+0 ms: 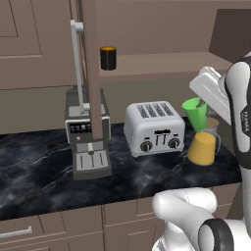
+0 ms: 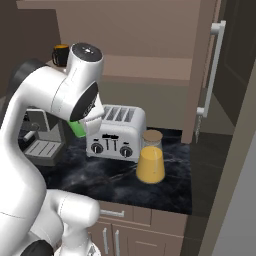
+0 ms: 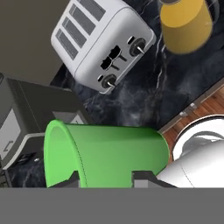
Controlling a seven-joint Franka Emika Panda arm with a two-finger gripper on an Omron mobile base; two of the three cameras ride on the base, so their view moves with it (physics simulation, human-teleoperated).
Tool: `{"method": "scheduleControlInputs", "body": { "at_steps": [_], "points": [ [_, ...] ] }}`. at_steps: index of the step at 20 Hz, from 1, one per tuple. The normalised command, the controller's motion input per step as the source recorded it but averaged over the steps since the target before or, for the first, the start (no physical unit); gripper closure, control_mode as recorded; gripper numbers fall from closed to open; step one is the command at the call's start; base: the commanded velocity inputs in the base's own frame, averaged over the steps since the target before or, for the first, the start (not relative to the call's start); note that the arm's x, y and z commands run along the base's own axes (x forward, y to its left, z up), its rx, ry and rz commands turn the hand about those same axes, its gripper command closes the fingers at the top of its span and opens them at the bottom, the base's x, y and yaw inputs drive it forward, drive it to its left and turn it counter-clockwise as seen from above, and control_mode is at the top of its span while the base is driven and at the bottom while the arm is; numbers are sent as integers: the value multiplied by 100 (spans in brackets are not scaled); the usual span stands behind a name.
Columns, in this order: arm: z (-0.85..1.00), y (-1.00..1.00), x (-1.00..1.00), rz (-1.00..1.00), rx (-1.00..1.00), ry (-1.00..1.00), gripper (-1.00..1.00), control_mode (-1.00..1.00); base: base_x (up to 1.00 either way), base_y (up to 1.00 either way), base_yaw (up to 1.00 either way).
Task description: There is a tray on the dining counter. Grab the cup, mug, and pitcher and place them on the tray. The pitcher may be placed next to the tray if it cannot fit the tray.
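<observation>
Closest to me, the gripper (image 3: 105, 177) has its two dark tips set narrow on the wall of the cup (image 3: 109, 155), one tip outside and one seemingly inside the rim, so I read it as holding the green tumbler; the cup lies tilted in the hand and sits lifted off the counter (image 1: 44, 171), above and to the right of the toaster (image 1: 154, 127). My first worry is that grip: it pinches a thin tapered wall near the rim, so a quick swing could let the cup pivot or slide out. Just below and beyond it stands the pitcher (image 1: 202, 147), near the toaster's right end and close under the forearm; a low or careless sweep could knock it over and spill the orange liquid. Farther left, the coffee machine (image 1: 88, 142) and the open cabinet door's edge in front of it crowd the path that way. Farthest back, the mug (image 1: 108, 58) sits on the raised ledge, untouched. I cannot see the tray here, so the carry likely needs a base move, with sloshing and collisions the risk.
</observation>
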Motion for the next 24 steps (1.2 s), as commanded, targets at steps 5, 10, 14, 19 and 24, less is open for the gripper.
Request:
{"method": "scheduleControlInputs", "body": {
  "at_steps": [5,10,14,19,24],
  "points": [
    [0,0,-1,0,0,0,100,-100,0,0,0],
    [0,0,0,0,0,0,100,100,0,0,0],
    [0,0,0,0,0,0,100,100,-29,0,0],
    [0,0,0,0,0,0,100,100,-88,0,7],
    [0,0,0,0,0,0,100,100,-69,25,23]
  ]
}}
